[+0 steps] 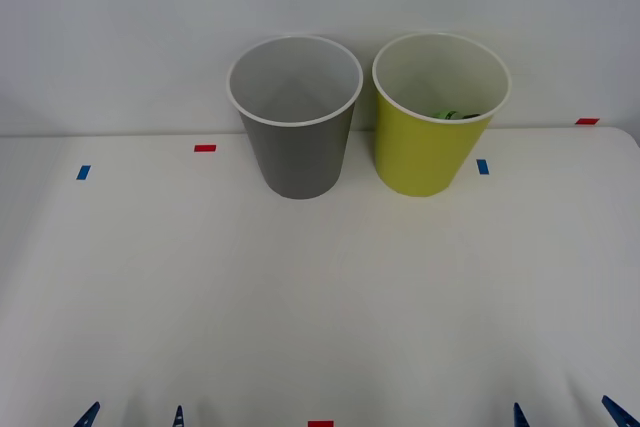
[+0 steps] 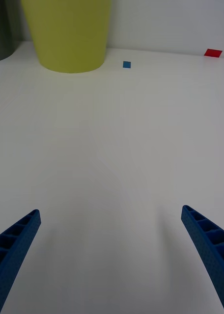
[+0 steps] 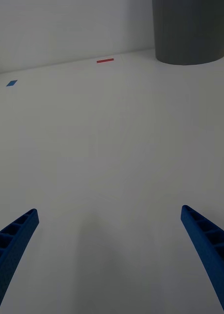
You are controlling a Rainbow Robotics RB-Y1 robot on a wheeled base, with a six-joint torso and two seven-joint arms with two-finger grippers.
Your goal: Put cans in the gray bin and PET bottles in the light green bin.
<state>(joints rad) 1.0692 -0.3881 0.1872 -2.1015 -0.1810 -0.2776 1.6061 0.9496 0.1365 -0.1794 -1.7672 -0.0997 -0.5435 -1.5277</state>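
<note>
The gray bin [image 1: 296, 137] stands upright at the back of the white table, left of the light green bin [image 1: 428, 147]. Inside the light green bin, a bit of the green PET bottle [image 1: 455, 115] peeks over the near rim. No can is in view. My left gripper [image 1: 132, 415] is open at the near edge on the left, and my right gripper [image 1: 568, 413] is open at the near edge on the right; both are far from the bins with nothing between their fingers. The right wrist view has the light green bin [image 2: 68, 34] far ahead, and the left wrist view has the gray bin [image 3: 190, 32].
Small tape marks lie on the table: red [image 1: 205, 148] and blue [image 1: 83, 172] at the left, blue [image 1: 483, 166] and red [image 1: 587, 121] at the right, red [image 1: 320, 424] at the near edge. A pale wall rises behind the bins.
</note>
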